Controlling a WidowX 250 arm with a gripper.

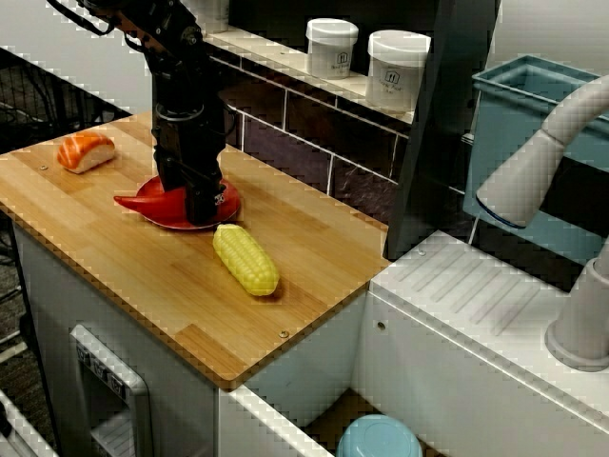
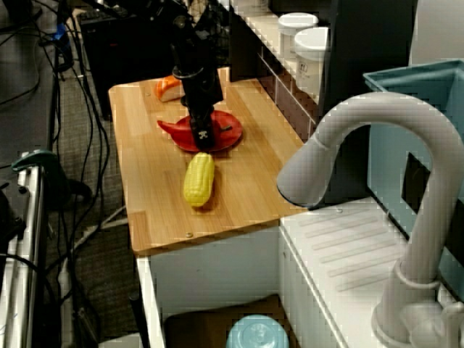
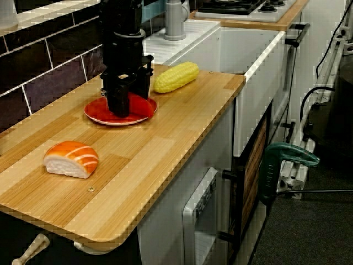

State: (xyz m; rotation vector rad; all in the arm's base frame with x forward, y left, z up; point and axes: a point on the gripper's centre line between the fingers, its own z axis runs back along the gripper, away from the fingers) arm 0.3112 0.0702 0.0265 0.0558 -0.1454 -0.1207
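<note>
My black gripper (image 1: pixel 200 211) points straight down with its tips resting on a red plate (image 1: pixel 157 205) on the wooden counter (image 1: pixel 143 276). The fingers sit close together over the plate's middle, and a red pepper is held between them. A yellow corn cob (image 1: pixel 245 259) lies just beside the plate toward the sink, apart from it. A piece of salmon sushi (image 1: pixel 86 150) lies farther off on the other side. From the sink side the gripper (image 2: pixel 205 141), plate (image 2: pixel 228 130) and corn (image 2: pixel 199 180) line up. The counter-end view shows the gripper (image 3: pixel 118 107) and the sushi (image 3: pixel 71 159).
Two white jars (image 1: pixel 331 48) stand on the tiled ledge behind the counter. A white sink unit with a grey faucet (image 1: pixel 542 162) adjoins the counter, with a blue bin (image 1: pixel 519 114) behind it. A light blue bowl (image 1: pixel 379 440) sits low below the counter edge.
</note>
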